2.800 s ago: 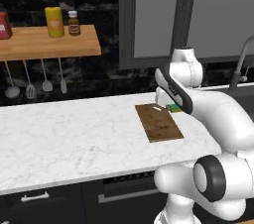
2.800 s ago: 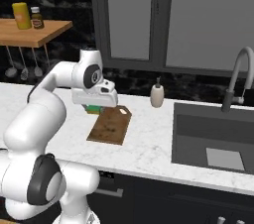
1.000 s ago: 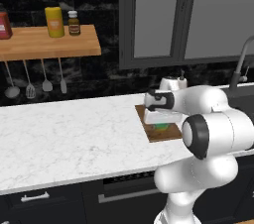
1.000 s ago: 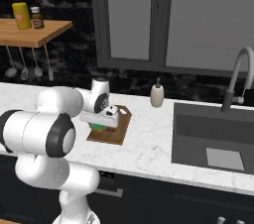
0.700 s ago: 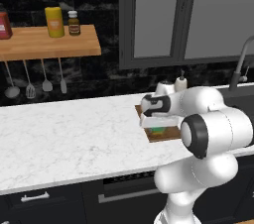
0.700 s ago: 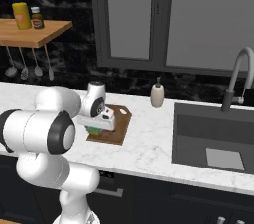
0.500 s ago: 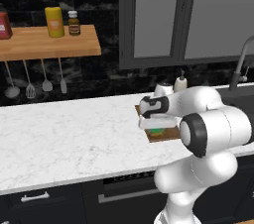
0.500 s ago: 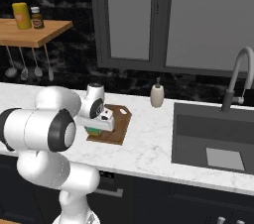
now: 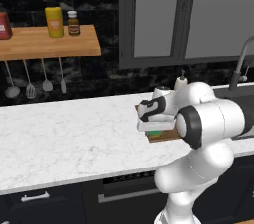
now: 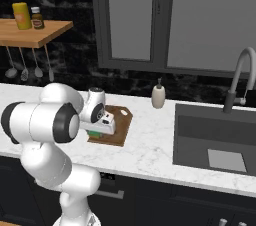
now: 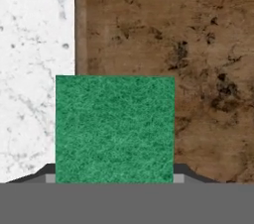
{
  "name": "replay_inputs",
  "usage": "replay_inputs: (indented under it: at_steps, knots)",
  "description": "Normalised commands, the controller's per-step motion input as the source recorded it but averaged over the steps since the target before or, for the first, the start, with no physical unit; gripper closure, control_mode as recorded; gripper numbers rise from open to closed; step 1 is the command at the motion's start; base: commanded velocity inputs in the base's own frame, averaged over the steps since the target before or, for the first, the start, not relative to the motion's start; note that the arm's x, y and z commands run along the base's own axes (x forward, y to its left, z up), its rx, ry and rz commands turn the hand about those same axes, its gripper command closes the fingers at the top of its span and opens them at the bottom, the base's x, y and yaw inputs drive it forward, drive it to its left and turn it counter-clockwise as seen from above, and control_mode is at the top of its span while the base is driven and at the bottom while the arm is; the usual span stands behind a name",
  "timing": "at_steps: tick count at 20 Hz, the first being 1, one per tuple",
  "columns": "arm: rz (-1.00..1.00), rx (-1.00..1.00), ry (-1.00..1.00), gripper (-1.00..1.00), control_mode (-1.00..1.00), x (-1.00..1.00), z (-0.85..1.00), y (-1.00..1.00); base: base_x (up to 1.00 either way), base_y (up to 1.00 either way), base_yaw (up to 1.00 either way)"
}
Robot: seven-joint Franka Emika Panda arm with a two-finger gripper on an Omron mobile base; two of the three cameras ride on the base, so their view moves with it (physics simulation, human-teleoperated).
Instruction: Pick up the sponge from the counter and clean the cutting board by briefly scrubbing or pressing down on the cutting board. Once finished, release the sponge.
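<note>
Pickup done: gripper jaws clamped on sponge, held low over edge of cutting board, partly overhanging counter; scrub contact unclear; release pending

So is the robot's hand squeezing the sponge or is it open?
Squeezing it. In the hand view the gripper has a finger on each side of the green sponge, held over the cutting board.

Green-topped rectangular sponge hides the fingertips; dark brown wooden cutting board cut off at 12 and 3 o'clock.
</note>
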Motion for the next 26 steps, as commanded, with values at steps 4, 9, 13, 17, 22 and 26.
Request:
replay_inputs:
  at_steps: [4,9,13,17,22,26]
  knots:
    - [0.00,0.00,-0.07,1.00,-1.00,0.32,-0.01,0.00,0.00,0.00,0.00]
    - [0.00,0.00,-0.02,1.00,-1.00,0.42,0.00,0.00,0.00,0.00,0.00]
    - [0.00,0.00,0.00,1.00,-1.00,0.51,-0.06,0.00,0.00,0.00,0.00]
    - [0.00,0.00,-0.01,1.00,-1.00,0.56,-0.09,0.00,0.00,0.00,0.00]
    - [0.00,0.00,-0.03,1.00,-1.00,0.66,-0.17,0.00,0.00,0.00,0.00]
    - [0.00,-0.01,-0.04,1.00,-1.00,0.68,-0.25,0.00,0.00,0.00,0.00]
